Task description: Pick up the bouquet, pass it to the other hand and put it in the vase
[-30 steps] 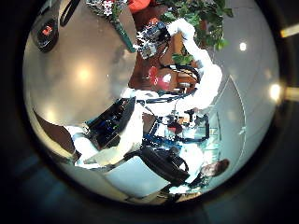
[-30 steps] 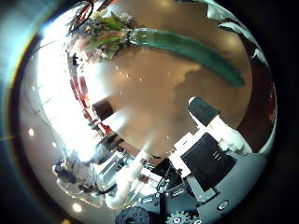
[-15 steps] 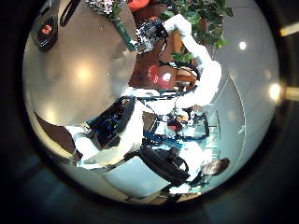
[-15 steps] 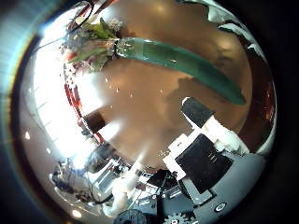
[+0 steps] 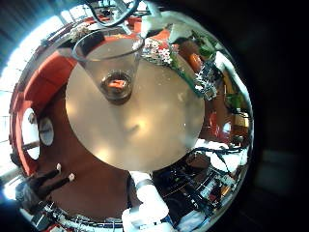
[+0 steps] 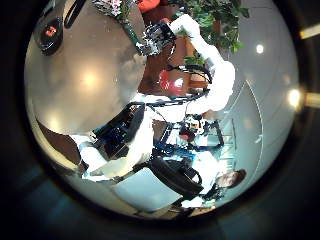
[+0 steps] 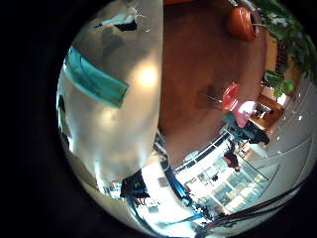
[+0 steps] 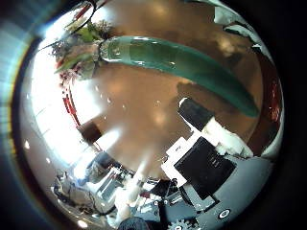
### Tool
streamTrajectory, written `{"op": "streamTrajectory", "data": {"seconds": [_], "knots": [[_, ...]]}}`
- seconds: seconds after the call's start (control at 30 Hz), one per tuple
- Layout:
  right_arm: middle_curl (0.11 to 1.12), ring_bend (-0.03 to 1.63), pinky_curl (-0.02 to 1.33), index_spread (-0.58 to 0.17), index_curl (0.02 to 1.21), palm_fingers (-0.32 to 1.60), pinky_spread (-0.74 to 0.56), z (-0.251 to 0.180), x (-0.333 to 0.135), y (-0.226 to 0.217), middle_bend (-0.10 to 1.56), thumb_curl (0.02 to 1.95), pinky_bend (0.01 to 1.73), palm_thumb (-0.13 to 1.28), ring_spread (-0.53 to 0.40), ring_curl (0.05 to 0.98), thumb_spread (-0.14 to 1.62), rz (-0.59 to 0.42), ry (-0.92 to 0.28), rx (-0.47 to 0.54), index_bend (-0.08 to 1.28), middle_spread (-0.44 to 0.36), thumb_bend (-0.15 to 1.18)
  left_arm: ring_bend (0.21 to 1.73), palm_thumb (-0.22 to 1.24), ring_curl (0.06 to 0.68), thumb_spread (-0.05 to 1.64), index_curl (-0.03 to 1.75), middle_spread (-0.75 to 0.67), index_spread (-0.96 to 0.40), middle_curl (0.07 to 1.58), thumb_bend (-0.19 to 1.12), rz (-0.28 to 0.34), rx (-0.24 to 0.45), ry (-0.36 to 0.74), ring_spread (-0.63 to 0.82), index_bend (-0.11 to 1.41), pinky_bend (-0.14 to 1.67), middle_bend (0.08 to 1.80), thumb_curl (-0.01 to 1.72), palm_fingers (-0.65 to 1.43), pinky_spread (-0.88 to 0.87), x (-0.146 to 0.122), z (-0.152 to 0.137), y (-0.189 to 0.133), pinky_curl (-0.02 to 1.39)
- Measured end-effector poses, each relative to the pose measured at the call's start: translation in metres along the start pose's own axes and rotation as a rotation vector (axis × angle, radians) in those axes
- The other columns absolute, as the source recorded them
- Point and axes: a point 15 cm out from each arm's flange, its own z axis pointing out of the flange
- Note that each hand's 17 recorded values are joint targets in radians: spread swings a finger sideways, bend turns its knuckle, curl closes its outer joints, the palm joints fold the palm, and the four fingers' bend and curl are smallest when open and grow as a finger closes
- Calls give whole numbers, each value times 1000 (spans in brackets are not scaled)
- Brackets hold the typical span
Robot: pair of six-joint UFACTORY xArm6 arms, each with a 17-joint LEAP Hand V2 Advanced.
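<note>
The bouquet lies flat on the round table (image 5: 145, 126), its long wrapped stem (image 8: 182, 62) ending in a flower head (image 8: 82, 48). It fills much of the right thumb side palm view, so my right hand (image 8: 206, 158) is close over the stem, fingers relaxed and holding nothing. The right little finger side view shows the stem wrap (image 7: 97, 77) on the tabletop. From the left palm, my right hand (image 6: 160, 38) hangs over the bouquet (image 6: 128, 30). A clear glass vase (image 5: 111, 63) stands upright on the table beside the flowers (image 5: 159, 48). My left hand (image 6: 120, 135) is held apart, fingers relaxed.
Leafy plants (image 6: 215, 20) stand beyond the table's edge, and chairs (image 5: 34, 106) ring it. The small dark round shape on the table is the base of the vase.
The bouquet has grown larger in the right thumb side view: my right hand has come down closer to its stem. The left hand has not visibly moved.
</note>
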Motion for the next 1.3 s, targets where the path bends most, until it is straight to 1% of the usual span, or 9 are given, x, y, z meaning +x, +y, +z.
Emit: {"op": "streamTrajectory", "data": {"seconds": [0.7, 0.9, 1.0, 1.03, 1.13, 1.17, 1.23, 1.27, 1.3], "knots": [[558, 1037, 350, -193, 453, 451, -151, 25, -5, -10, 619, 477, 819, 708, -196, 400, 990, -6, 36, -20, 184, -108, -22, 485, 321, 196, 1144, 354, 360, 108, 362, -20, -13, 6, -7, 541, 178, 187, 198, 311, 178, 513, -4, -3, 4, 283], [586, 1097, 361, -243, 452, 613, -297, 28, -9, -10, 651, 484, 959, 740, -238, 420, 981, -15, 54, -23, 178, -168, -22, 485, 321, 196, 1144, 354, 360, 108, 361, -20, -15, 9, -7, 542, 178, 187, 198, 310, 178, 513, -5, -4, 4, 282], [611, 1128, 380, -310, 463, 799, -430, 30, -6, -11, 679, 492, 1081, 768, -276, 431, 969, -16, 78, -25, 186, -226, -18, 483, 325, 196, 1142, 354, 360, 108, 363, -19, -17, 11, -7, 542, 177, 187, 200, 313, 179, 513, -4, -4, 4, 282], [615, 1133, 384, -323, 466, 842, -446, 30, -5, -11, 682, 494, 1105, 779, -280, 433, 964, -18, 87, -23, 190, -233, -15, 483, 326, 196, 1142, 354, 360, 108, 363, -19, -17, 11, -8, 542, 177, 187, 200, 313, 179, 513, -5, -4, 5, 282], [674, 1146, 406, -411, 543, 1144, -473, 28, -4, -12, 782, 507, 1128, 834, -292, 451, 947, -27, 116, -12, 307, -290, -9, 483, 327, 196, 1141, 354, 360, 108, 363, -20, -19, 13, -8, 542, 177, 187, 200, 314, 179, 513, -5, -5, 5, 281], [682, 1150, 414, -418, 562, 1157, -469, 26, -5, -12, 792, 509, 1133, 842, -289, 458, 944, -30, 122, -7, 335, -292, -8, 483, 327, 196, 1141, 354, 360, 108, 364, -20, -19, 13, -8, 542, 177, 187, 199, 314, 179, 513, -5, -5, 4, 281], [743, 1204, 461, -454, 666, 1241, -408, 21, -7, -11, 872, 527, 1205, 900, -280, 497, 918, -37, 130, 7, 510, -305, -5, 483, 327, 197, 1140, 354, 360, 108, 364, -20, -16, 14, -9, 542, 177, 187, 199, 315, 179, 513, -5, -5, 4, 281], [757, 1214, 472, -459, 688, 1242, -392, 19, -7, -11, 889, 530, 1226, 909, -277, 503, 913, -36, 137, 13, 546, -305, -6, 483, 327, 197, 1140, 354, 360, 108, 364, -20, -16, 15, -9, 542, 177, 187, 199, 315, 179, 513, -5, -5, 4, 281], [791, 1254, 497, -469, 744, 1227, -365, 17, -6, -11, 926, 545, 1273, 935, -271, 524, 897, -34, 144, 21, 630, -309, -5, 483, 327, 197, 1140, 354, 360, 108, 363, -20, -15, 15, -9, 542, 178, 187, 197, 315, 178, 513, -4, -6, 5, 281]]}}
